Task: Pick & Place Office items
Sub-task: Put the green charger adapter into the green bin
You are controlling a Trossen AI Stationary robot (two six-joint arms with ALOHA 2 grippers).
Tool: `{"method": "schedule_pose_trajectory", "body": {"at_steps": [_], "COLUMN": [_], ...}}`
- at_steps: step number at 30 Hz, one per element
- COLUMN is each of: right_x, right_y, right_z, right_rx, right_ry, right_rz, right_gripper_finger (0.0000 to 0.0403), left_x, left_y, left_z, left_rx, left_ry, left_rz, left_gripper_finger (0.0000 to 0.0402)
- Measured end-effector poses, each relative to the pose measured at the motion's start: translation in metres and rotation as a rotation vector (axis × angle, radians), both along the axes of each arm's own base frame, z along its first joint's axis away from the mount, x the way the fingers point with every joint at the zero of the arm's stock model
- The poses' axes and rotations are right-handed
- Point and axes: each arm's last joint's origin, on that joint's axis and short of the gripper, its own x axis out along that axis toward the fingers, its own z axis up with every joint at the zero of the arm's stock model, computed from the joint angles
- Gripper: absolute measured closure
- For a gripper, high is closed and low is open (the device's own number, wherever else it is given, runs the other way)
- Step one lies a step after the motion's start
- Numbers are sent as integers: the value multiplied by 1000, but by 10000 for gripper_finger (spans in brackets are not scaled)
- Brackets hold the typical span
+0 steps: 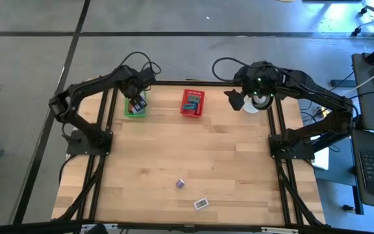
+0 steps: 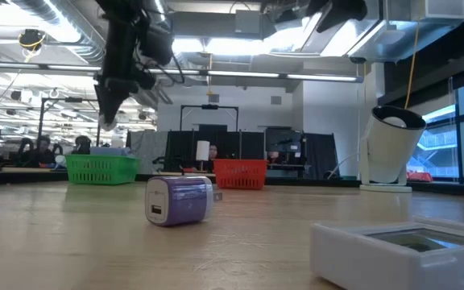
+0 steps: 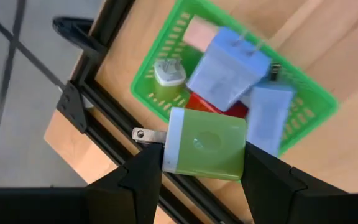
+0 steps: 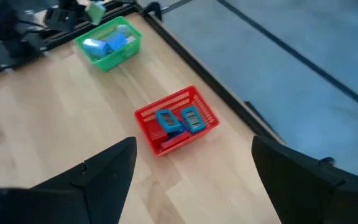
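The left gripper (image 3: 197,171) is held above the green basket (image 1: 135,106) at the table's far left, its fingers closed on a green charger block (image 3: 205,151) with prongs sticking out sideways. Blue, white and red items (image 3: 229,68) are seen lying in the green basket below. The right gripper (image 4: 191,168) is parked high near the white cup-like thing (image 1: 257,104) at the far right, fingers spread wide, nothing held. Blue pieces (image 1: 191,102) are seen in the red basket (image 1: 192,103). A lavender block (image 1: 181,184) and a white flat piece (image 1: 201,203) are left on the near table (image 1: 174,149), close together.
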Motion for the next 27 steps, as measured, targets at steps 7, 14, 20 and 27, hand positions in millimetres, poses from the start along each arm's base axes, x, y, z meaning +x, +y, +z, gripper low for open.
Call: {"method": "schedule_pose_trajectory", "body": {"at_steps": [7, 14, 20, 27], "right_x": [2, 2, 2, 2], "right_y": [-2, -2, -2, -2], "right_z": [-1, -2, -2, -2], "right_rx": [-44, -43, -41, -41], "right_ry": [22, 22, 21, 21], "right_rz": [-46, -47, -49, -50], "right_gripper_finger": [82, 82, 82, 82], "left_x": [5, 7, 5, 2], "left_y": [19, 29, 36, 40], "left_z": [-26, -47, -54, -55], "left_rx": [-92, -185, -214, -223], "left_ry": [105, 176, 200, 203], "left_rz": [-40, -59, -65, -65], "left_gripper_finger": [220, 220, 219, 219]}}
